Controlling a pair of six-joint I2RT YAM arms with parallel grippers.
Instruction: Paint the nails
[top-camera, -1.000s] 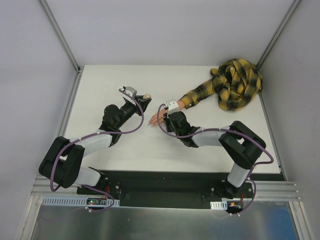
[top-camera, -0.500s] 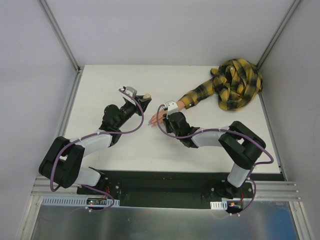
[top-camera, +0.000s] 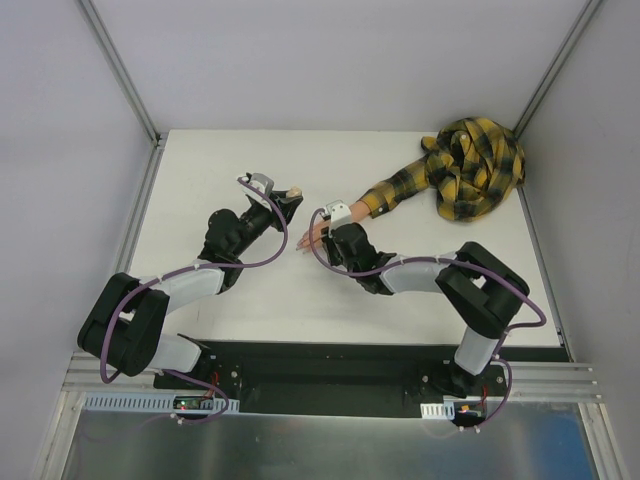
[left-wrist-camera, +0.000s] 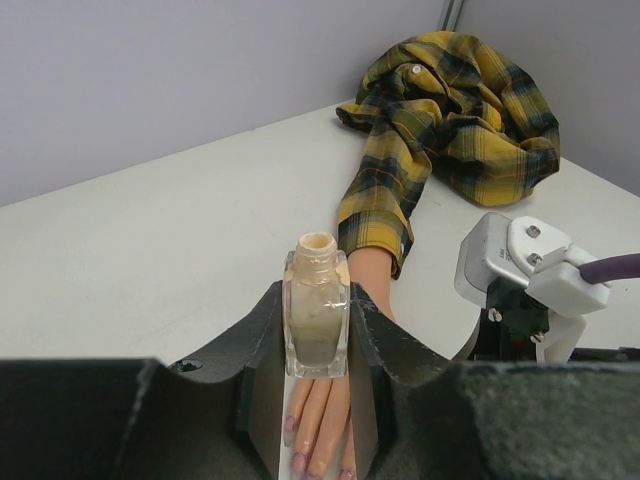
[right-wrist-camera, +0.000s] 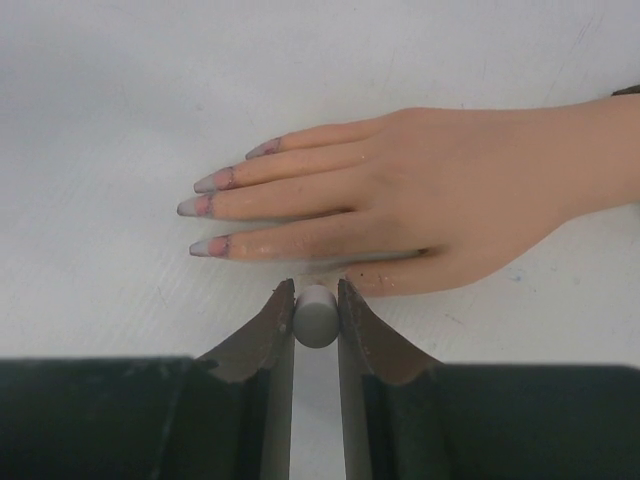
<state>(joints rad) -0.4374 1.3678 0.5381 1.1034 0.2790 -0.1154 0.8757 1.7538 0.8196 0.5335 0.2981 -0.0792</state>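
The left arm's fingers (left-wrist-camera: 258, 345) are nearly closed, clamped on a small beige bottle (left-wrist-camera: 316, 315) that stands upright with its neck uncapped. To its right, the pale lilac-pink nails (right-wrist-camera: 205, 207) tip a peach mannequin hand (right-wrist-camera: 430, 215) lying flat on the white desk (top-camera: 200, 170), pointing left. The right arm's fingers (right-wrist-camera: 268, 340) pinch a small grey round piece (right-wrist-camera: 316, 318) just beside the hand's thumb edge. A yellow-black plaid sleeve (left-wrist-camera: 385, 195) trails off toward the far right corner

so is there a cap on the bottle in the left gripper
No, the bottle held by the left gripper shows an open, uncapped neck.
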